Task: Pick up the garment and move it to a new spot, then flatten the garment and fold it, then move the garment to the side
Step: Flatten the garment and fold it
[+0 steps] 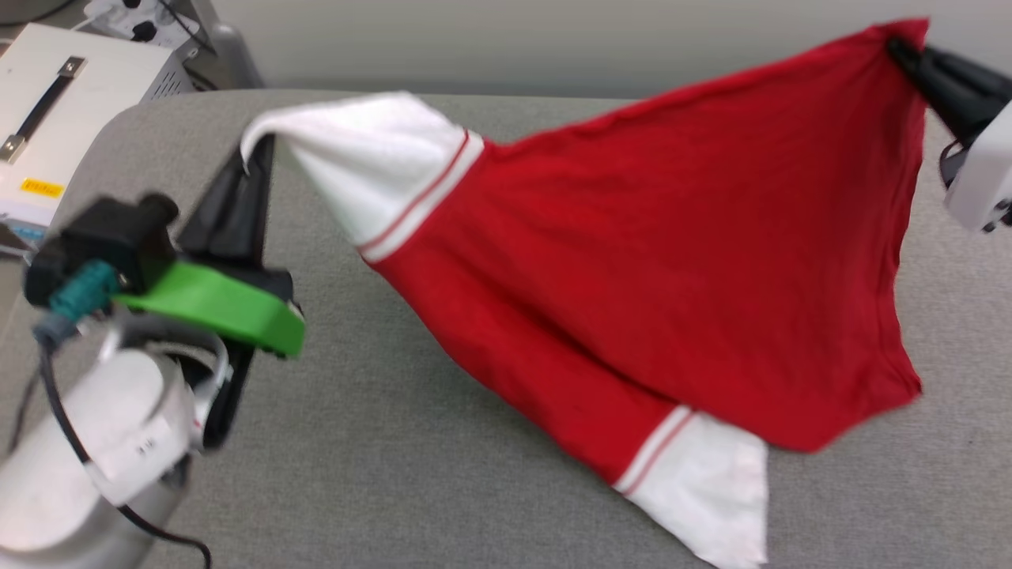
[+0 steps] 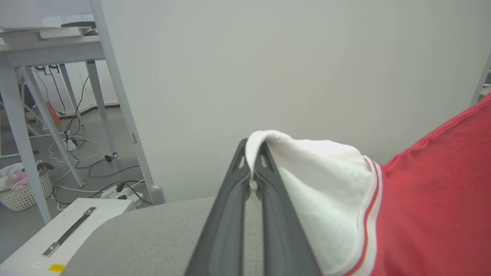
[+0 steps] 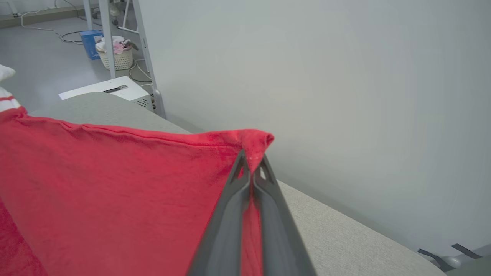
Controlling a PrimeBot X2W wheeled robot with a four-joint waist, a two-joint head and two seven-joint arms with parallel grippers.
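The left hand point(image 1: 254, 154) is pinched shut on the tip of one white sleeve point(image 1: 371, 158) of the garment point(image 1: 648, 237) and holds it up above the grey worktop point(image 1: 379, 458). In the left wrist view, the two dark fingers point(image 2: 230, 214) of the left hand point(image 2: 252, 153) press together with a bit of white cloth caught between them, and the garment point(image 2: 441, 199) goes off to the side. The right hand point(image 1: 897, 43) is pinched shut too, on a red corner of the garment, far over on the other side and higher up. In the right wrist view the right hand point(image 3: 251, 159) has that red corner sticking out past its tips, and the garment point(image 3: 115, 184) spreads away from it. The garment hangs stretched between both hands like a big red sheet. The other white sleeve point(image 1: 711, 498) hangs down low near the worktop on the side close to the robot; I cannot tell if it touches. A white box point(image 1: 63, 103) with a dark handle sits past the left end of the worktop. A pale basket point(image 2: 23, 191) stands on the floor farther off, by some grey legs and wires.
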